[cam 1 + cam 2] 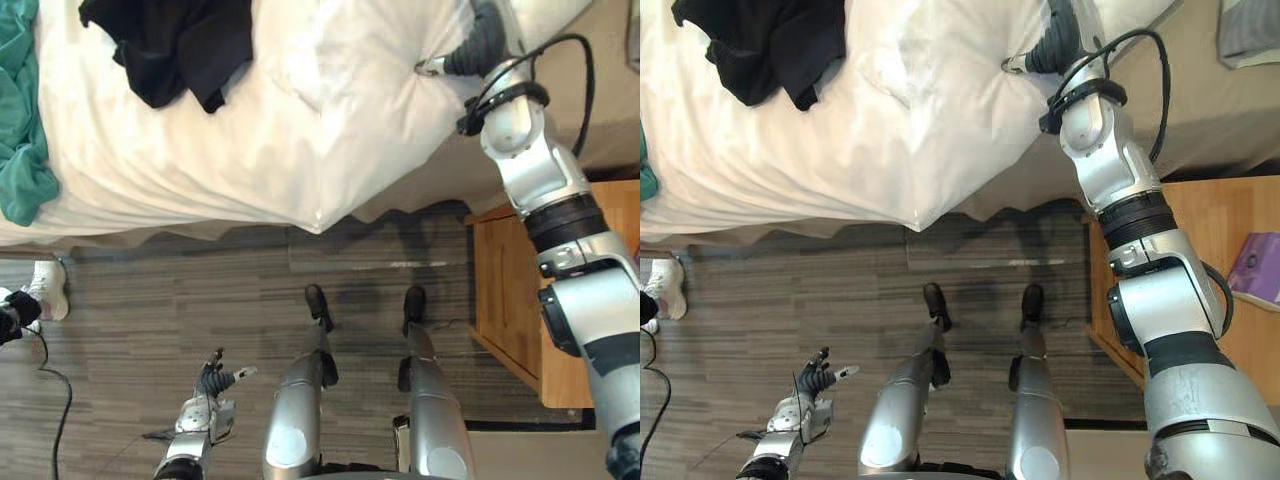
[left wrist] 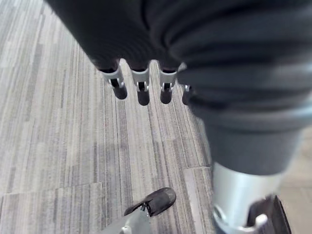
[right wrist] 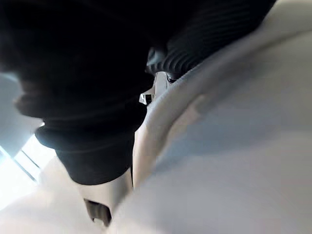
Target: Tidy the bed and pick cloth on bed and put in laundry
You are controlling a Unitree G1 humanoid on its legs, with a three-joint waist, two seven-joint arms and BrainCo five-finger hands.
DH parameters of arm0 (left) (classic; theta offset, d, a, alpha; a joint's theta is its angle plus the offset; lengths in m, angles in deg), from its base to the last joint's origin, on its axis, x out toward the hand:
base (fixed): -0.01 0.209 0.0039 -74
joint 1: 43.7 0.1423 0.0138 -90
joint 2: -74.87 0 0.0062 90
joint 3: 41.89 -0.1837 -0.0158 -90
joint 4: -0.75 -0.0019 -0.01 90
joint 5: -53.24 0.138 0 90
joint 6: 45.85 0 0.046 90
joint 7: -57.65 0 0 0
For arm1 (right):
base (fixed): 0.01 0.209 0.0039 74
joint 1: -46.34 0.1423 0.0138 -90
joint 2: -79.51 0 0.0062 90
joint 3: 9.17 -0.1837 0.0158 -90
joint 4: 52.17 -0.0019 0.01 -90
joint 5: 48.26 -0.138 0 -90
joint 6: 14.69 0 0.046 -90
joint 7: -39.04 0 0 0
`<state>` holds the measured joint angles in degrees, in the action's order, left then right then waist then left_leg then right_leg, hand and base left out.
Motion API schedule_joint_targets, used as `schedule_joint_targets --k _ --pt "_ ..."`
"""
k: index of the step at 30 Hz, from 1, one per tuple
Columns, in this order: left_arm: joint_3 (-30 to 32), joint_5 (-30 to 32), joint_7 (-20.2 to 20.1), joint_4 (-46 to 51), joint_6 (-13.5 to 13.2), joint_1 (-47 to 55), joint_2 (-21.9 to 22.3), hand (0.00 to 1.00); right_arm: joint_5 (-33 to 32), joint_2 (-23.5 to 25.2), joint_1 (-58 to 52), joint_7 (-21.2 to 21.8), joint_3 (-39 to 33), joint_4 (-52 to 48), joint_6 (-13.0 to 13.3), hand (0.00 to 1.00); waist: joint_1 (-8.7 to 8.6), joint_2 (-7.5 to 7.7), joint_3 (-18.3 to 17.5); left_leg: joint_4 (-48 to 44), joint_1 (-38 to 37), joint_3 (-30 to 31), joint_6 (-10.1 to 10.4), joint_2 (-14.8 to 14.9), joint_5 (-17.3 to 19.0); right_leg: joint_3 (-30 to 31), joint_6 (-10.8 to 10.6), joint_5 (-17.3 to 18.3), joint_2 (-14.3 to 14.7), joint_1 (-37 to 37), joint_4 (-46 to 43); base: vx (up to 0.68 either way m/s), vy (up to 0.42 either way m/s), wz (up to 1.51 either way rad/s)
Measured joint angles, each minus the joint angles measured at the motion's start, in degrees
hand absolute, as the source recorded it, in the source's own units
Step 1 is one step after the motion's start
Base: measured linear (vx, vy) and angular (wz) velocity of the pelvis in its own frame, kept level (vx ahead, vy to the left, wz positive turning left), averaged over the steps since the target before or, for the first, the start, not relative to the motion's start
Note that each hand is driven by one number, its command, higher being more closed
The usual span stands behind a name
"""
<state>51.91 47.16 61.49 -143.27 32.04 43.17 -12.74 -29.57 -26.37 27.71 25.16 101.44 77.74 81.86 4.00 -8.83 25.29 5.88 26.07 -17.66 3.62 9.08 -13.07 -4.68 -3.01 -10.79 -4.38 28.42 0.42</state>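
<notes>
A white duvet (image 1: 250,140) covers the bed, and its corner hangs towards the floor. A black cloth (image 1: 170,45) lies crumpled on the duvet left of centre. A teal cloth (image 1: 20,120) is lying on the bed at the far left. My right hand (image 1: 482,42) is stretched out onto the far right part of the duvet. It is shut on a pinch of the fabric, and creases run out from it. In the right wrist view the white fabric (image 3: 234,146) lies tight against the hand. My left hand (image 1: 213,383) hangs low over the floor, open and holding nothing, its fingers (image 2: 141,90) straight.
A wooden nightstand (image 1: 520,290) stands at the right, close to my right arm, with a purple item (image 1: 1260,265) on it. A person's white shoe (image 1: 48,285) is on the grey plank floor (image 1: 200,290) at the left. A grey folded thing (image 1: 1250,30) lies at the far right.
</notes>
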Motion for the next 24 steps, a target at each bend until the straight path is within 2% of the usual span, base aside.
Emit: schedule_joint_targets --k 7,9,12,14,15,17,18,19,20,21,24 --pt "-1.9 -0.5 -0.1 0.0 -0.3 -0.1 0.0 0.00 2.3 -0.4 1.1 0.4 2.0 4.2 0.9 1.00 0.05 -0.23 0.1 0.0 -1.1 0.0 0.0 0.0 0.0 0.1 0.0 0.0 0.0 -1.0 -0.2 0.00 0.000 0.00" --pt "-1.9 -0.5 -0.1 0.0 -0.3 -0.1 0.1 0.00 2.3 -0.8 -1.8 0.5 0.7 3.6 0.9 1.00 0.10 -0.21 0.1 0.0 -2.8 0.2 0.0 0.1 0.0 0.0 -0.2 0.2 0.2 -2.8 -0.2 -0.01 -0.010 0.07" --pt "-1.8 -0.4 -0.1 0.1 -0.1 -0.1 1.2 0.00 2.3 0.0 -13.7 0.5 -5.7 -3.5 0.6 1.00 -0.06 0.37 -0.2 0.0 -6.8 0.1 -0.2 0.0 0.8 0.0 -0.9 1.7 0.2 -6.8 -0.4 -0.02 -0.027 0.05" --pt "-1.1 0.7 -0.1 -0.1 0.7 0.5 1.4 0.00 2.2 2.9 -20.9 0.4 -8.5 -6.4 0.4 1.00 -0.55 2.57 -1.4 0.0 -8.5 -0.9 0.0 -0.1 1.6 1.3 -0.9 2.0 0.2 -7.8 -0.4 -0.02 -0.039 -0.22" --pt "-0.7 1.2 0.0 -0.2 1.2 1.1 2.1 0.00 2.2 5.2 -25.8 0.3 -10.8 -7.2 0.3 1.00 -1.55 4.30 -2.3 0.0 -9.8 -1.6 0.1 -0.1 1.7 1.8 -1.1 2.4 0.2 -8.7 -0.4 0.00 -0.036 -0.19" --pt "-0.7 1.8 0.0 -0.6 2.1 1.2 3.2 0.00 2.2 6.8 -30.3 0.1 -13.1 -7.5 0.1 1.00 -2.11 5.54 -3.1 0.0 -11.3 -2.0 0.1 -0.2 2.3 2.1 -1.2 2.8 0.2 -10.0 -0.5 0.01 -0.033 -0.13" --pt "-0.7 2.5 0.0 -0.8 2.4 1.4 4.2 0.00 2.1 7.7 -32.9 0.0 -14.6 -7.6 0.0 0.00 -1.99 6.62 -3.9 0.0 -12.4 -3.1 0.3 -0.2 2.9 2.9 -1.2 3.0 0.2 -10.7 -0.5 0.03 -0.040 -0.25" --pt "-0.7 3.4 0.0 -1.3 3.0 1.7 5.3 0.00 2.1 8.6 -34.9 0.0 -15.7 -7.6 0.0 0.00 -1.97 7.60 -5.3 0.0 -13.5 -3.5 0.2 -0.3 3.3 3.6 -1.2 3.2 0.2 -11.4 -0.4 0.03 -0.029 -0.24" --pt "-0.7 3.7 0.0 -1.7 3.2 1.8 5.8 0.00 2.0 9.0 -35.9 0.0 -16.3 -7.6 0.0 0.00 -1.98 7.93 -6.0 0.0 -14.0 -3.8 0.2 -0.4 3.5 3.8 -1.4 3.3 0.2 -11.8 -0.4 0.06 -0.030 -0.11" --pt "-0.7 4.7 0.0 -2.3 3.7 2.0 6.4 0.00 1.6 9.8 -38.5 0.0 -17.7 -7.8 0.1 0.00 -2.00 8.21 -7.3 0.0 -15.4 -4.4 0.2 -0.5 3.9 3.9 -1.9 3.9 0.1 -13.3 -0.4 0.06 -0.019 0.00" --pt "1.0 5.8 0.0 -2.7 4.7 2.9 6.8 0.00 -0.3 12.7 -43.0 0.0 -21.4 -7.6 0.1 0.00 -1.94 8.35 -9.7 0.0 -18.0 -4.7 0.3 -0.9 5.0 4.1 -1.7 4.9 -0.2 -15.6 -0.5 0.13 -0.018 -0.02"
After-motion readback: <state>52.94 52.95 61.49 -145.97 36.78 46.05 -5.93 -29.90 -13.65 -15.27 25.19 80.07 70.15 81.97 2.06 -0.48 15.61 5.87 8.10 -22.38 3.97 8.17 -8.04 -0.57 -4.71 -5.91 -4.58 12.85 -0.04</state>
